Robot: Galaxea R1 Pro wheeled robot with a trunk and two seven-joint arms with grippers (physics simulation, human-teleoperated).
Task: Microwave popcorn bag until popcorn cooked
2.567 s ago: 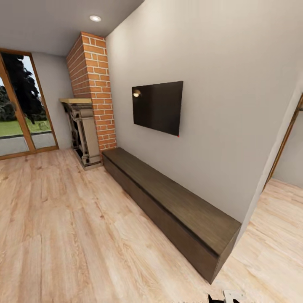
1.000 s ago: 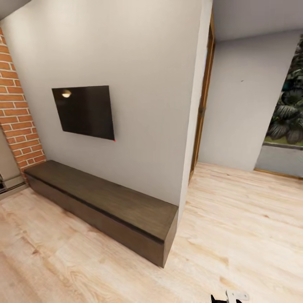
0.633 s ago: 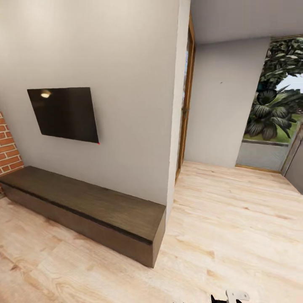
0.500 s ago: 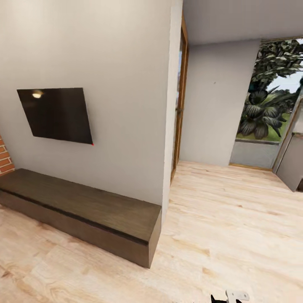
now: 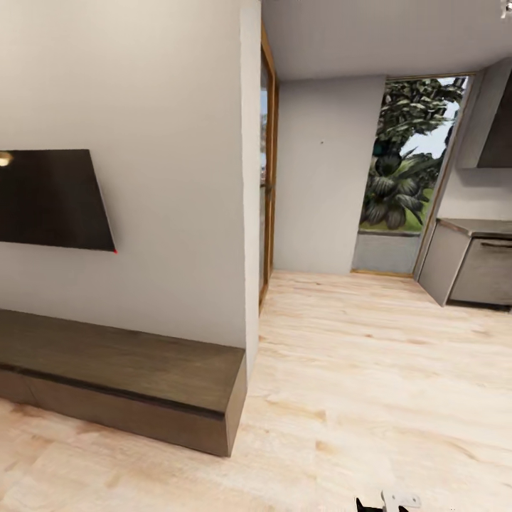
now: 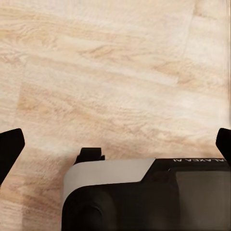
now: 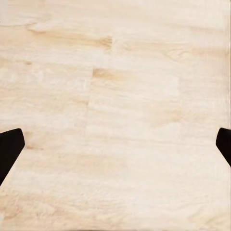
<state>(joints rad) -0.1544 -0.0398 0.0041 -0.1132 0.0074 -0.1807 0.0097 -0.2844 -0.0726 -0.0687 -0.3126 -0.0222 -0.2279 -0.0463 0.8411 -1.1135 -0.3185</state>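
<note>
From my head camera I look across pale wood floor (image 5: 370, 370) toward a doorway; the popcorn bag and the microwave are not before me here, so I cannot say where either sits. To my left a dark wall-mounted television (image 5: 50, 199) hangs above a long, low dark-wood bench (image 5: 121, 370). Ahead and to the right, past the wall's end, stands a grey kitchen unit (image 5: 473, 267) with a countertop, and beside it a tall window (image 5: 405, 163) with foliage outside. That corner looks like the kitchen edge, so I judge I am on the way there.

In my left wrist view my left tool (image 6: 115, 144) hangs over floorboards, its dark fingertips (image 6: 9, 149) at opposite edges of the picture, spread wide with nothing between them.

In my right wrist view my right tool (image 7: 115, 147) is likewise spread wide and empty above bare boards.

As for the bag, I expect crumpled paper to be light, soft and easily crushed; I would pinch it gently across the body below its rim, keeping it upright so nothing spills.
</note>
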